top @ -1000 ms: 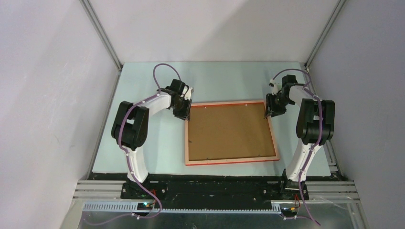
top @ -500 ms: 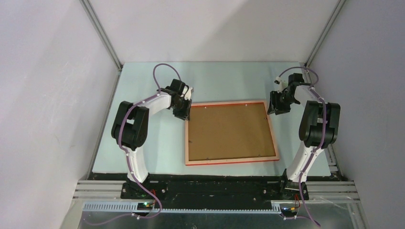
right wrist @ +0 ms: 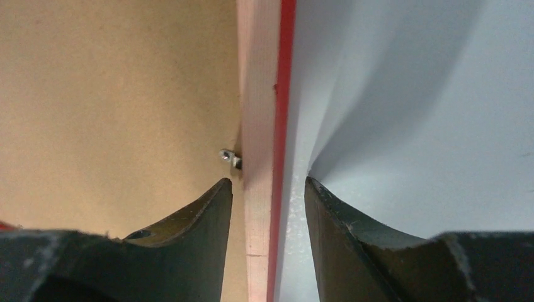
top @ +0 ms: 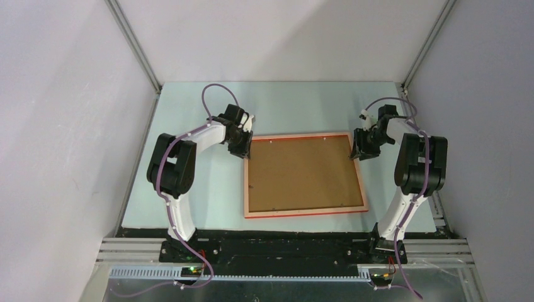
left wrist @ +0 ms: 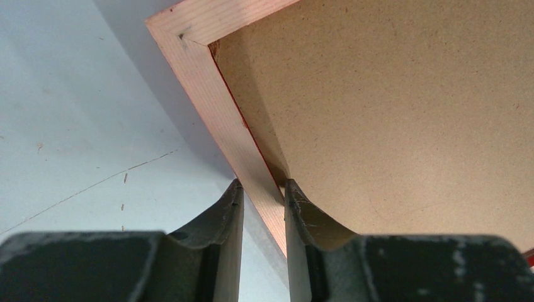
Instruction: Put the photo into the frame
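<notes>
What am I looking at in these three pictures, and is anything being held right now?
Two robot arms are bolted to a table. The wide picture looks down from above and behind them; the other two come from cameras on each wrist, looking past its own fingers. On the table lies a frame, pale back upward, with a brown board in it. The left tool is pinched on the frame's left rail. The right tool straddles the right rail, with a gap at its outer finger. No photo shows.
</notes>
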Available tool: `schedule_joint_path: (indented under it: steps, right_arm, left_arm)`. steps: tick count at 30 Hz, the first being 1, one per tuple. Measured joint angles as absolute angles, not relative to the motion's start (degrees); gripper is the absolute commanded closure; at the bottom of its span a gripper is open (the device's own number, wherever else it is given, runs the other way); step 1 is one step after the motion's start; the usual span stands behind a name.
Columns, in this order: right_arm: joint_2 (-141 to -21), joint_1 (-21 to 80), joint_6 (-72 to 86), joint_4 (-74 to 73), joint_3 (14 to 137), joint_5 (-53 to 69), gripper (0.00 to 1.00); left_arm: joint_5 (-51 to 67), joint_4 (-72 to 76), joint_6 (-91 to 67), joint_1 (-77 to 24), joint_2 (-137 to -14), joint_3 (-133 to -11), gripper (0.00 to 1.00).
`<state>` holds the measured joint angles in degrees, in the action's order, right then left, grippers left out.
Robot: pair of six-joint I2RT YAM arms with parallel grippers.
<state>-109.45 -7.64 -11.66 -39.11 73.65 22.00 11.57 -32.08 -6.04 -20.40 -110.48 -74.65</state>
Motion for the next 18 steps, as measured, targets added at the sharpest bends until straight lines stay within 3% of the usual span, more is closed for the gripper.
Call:
schedule_joint_path:
  steps: [18]
  right_arm:
    - [-103.7,-8.1,-13.4,-39.2,65.3,23.0,0.53]
  left_arm:
    - [11.6,-32.1,-6.0,-20.4,-110.5,-74.7,0.96]
